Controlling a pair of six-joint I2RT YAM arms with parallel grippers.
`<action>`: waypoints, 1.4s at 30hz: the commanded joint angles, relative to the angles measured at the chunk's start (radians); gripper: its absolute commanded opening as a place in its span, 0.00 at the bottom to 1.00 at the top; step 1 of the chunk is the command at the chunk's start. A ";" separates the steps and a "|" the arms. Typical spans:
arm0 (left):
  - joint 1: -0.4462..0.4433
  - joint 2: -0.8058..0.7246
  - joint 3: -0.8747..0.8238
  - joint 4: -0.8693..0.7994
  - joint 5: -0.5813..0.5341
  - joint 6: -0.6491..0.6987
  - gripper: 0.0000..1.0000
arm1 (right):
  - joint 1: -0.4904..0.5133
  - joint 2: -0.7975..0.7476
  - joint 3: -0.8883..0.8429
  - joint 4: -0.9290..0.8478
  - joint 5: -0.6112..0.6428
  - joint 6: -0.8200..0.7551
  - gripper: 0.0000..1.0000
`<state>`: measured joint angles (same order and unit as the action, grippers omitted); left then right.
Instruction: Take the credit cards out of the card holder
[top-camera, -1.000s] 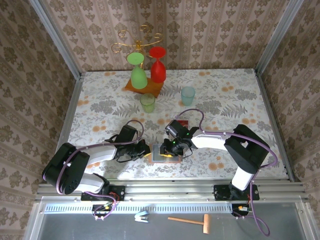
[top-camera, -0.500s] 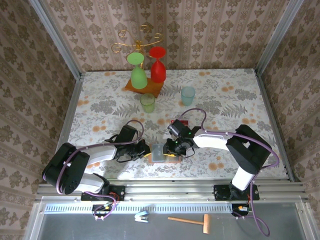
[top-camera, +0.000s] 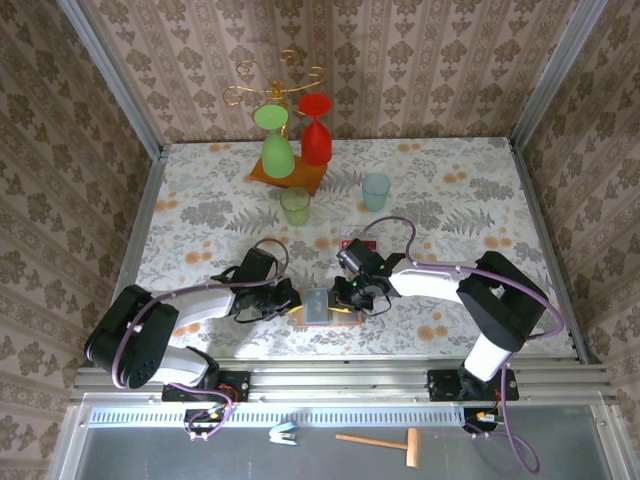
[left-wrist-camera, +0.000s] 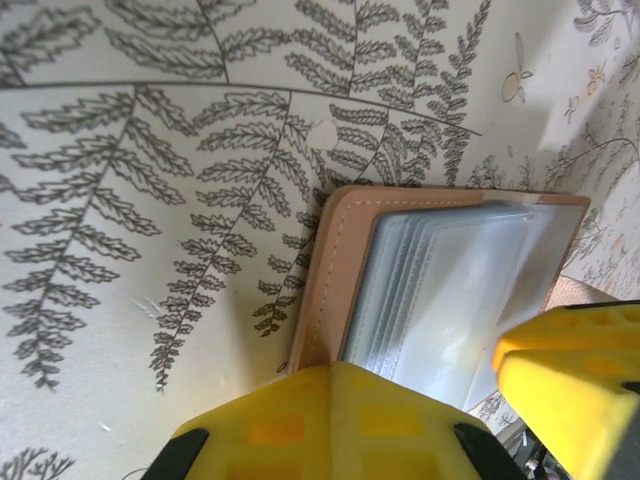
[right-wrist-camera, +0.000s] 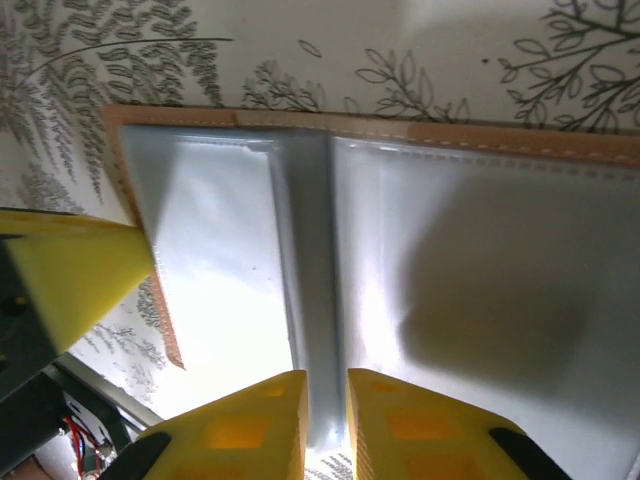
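Note:
The card holder (top-camera: 318, 304) lies open on the table near the front edge, tan rim and grey-blue clear sleeves facing up (left-wrist-camera: 450, 290) (right-wrist-camera: 450, 250). My left gripper (top-camera: 291, 300) (left-wrist-camera: 330, 368) is shut, its tips pressed onto the holder's tan left edge. My right gripper (top-camera: 350, 293) (right-wrist-camera: 327, 380) stands over the holder from the right. Its jaws are almost together, with the raised grey middle fold between them. A small red flat piece, the credit cards (top-camera: 357, 243), lies on the table just behind the right arm, mostly hidden by it.
At the back stand a green glass (top-camera: 277, 150) and a red glass (top-camera: 316, 138) on a brown wooden base (top-camera: 290, 180). A green cup (top-camera: 295, 205) and a pale blue cup (top-camera: 376, 190) stand nearer. The table's front rail (top-camera: 340, 375) runs just in front of the holder.
The right gripper's jaws have narrowed around the holder's middle fold and its wrist has shifted slightly. The left gripper has stayed pressed on the holder's edge.

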<state>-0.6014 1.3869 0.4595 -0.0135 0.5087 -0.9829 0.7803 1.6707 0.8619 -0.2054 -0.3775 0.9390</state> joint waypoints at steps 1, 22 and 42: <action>-0.005 0.017 -0.002 0.002 -0.010 0.022 0.06 | -0.002 -0.020 0.017 0.037 -0.040 0.013 0.17; -0.004 0.021 -0.011 -0.012 -0.018 0.039 0.06 | 0.008 0.039 0.032 -0.008 0.006 0.003 0.23; 0.000 -0.070 0.038 -0.086 -0.033 0.040 0.12 | -0.017 0.004 -0.087 0.207 -0.069 0.080 0.22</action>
<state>-0.6014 1.3643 0.4675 -0.0471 0.4957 -0.9607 0.7734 1.6985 0.8093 -0.0521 -0.4305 0.9852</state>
